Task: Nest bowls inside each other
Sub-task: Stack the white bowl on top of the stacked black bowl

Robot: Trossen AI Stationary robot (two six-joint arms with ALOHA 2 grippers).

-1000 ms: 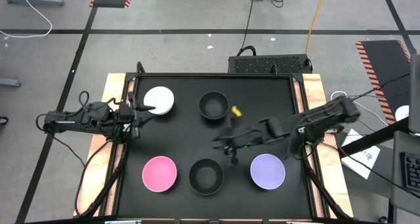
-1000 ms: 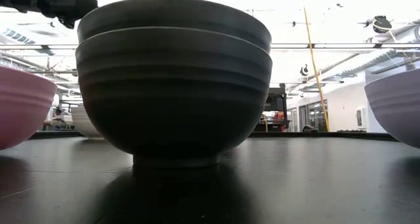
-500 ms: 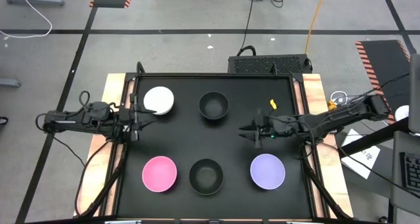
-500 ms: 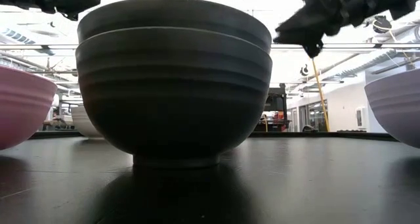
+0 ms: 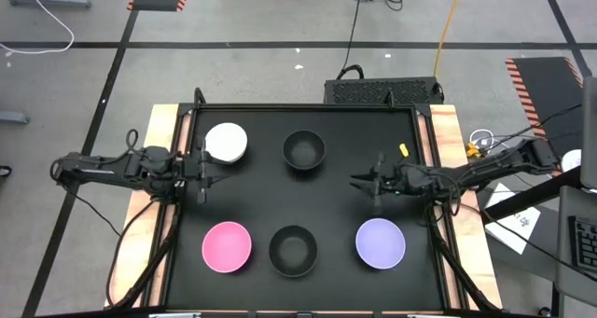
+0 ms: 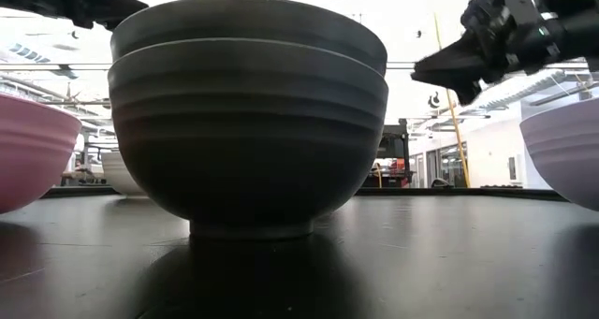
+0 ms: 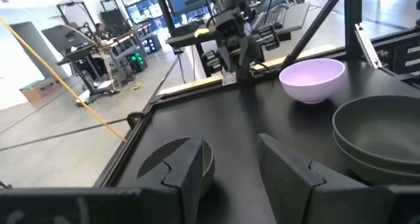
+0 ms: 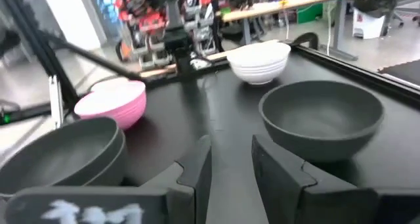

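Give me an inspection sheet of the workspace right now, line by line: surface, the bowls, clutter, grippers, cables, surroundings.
Surface: black table top with wooden edges on both sides.
Bowls: white bowl at back left; single black bowl at back centre; pink bowl at front left; two black bowls stacked at front centre; lavender bowl at front right.
Clutter: nothing seen on the black surface.
Grippers: left gripper open and empty, beside the white bowl; right gripper open and empty, above the table between the back black bowl and the lavender bowl.
Cables: cables on the floor behind the table; wiring along both arms.
Surroundings: grey floor with black tape lines, striped mats; papers at right.
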